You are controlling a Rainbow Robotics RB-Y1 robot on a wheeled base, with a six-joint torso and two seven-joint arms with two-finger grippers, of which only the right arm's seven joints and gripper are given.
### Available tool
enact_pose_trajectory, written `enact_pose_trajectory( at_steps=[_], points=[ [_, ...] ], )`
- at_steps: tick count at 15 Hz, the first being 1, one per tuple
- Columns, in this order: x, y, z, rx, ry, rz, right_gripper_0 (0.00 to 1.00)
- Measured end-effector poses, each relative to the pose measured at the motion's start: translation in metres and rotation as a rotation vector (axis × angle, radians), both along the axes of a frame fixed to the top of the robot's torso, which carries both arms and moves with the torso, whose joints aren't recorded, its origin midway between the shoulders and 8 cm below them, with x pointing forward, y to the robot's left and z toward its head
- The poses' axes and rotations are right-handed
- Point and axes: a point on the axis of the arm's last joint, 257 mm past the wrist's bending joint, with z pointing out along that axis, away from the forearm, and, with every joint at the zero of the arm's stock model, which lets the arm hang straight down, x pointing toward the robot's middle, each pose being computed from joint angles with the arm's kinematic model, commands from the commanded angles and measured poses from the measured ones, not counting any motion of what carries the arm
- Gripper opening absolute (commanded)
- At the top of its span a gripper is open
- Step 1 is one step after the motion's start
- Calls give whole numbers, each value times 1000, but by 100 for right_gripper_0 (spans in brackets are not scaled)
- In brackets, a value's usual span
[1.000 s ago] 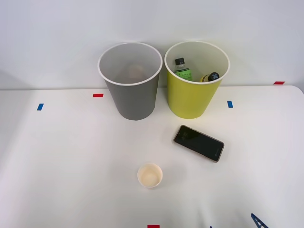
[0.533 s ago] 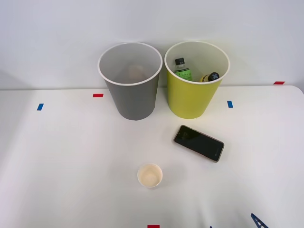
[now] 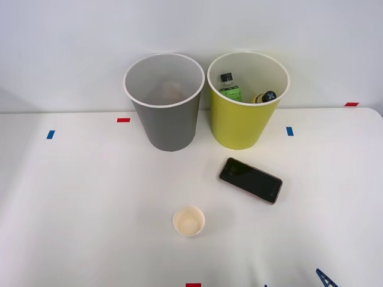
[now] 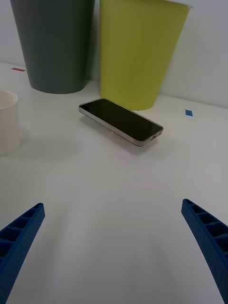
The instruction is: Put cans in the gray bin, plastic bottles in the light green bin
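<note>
Your right gripper point(image 4: 114, 251) hangs wide open and empty, the phone point(image 3: 250, 180) lying between it and the light green bin point(image 3: 245, 119), where both plastic bottles point(image 3: 230, 85) already stand, beside the gray bin point(image 3: 169, 122).

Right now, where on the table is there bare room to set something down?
Widest patch: the table's left half, left of the gray bin and paper cup. Also free: right of the phone. Tightest between the phone and the light green bin.
</note>
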Motion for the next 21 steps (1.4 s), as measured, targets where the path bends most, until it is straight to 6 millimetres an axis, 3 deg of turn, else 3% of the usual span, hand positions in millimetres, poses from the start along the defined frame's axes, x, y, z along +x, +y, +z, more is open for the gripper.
enact_pose_trajectory(
  at_steps=[21],
  points=[
    [0,0,0,0,0,0,100]
  ],
)
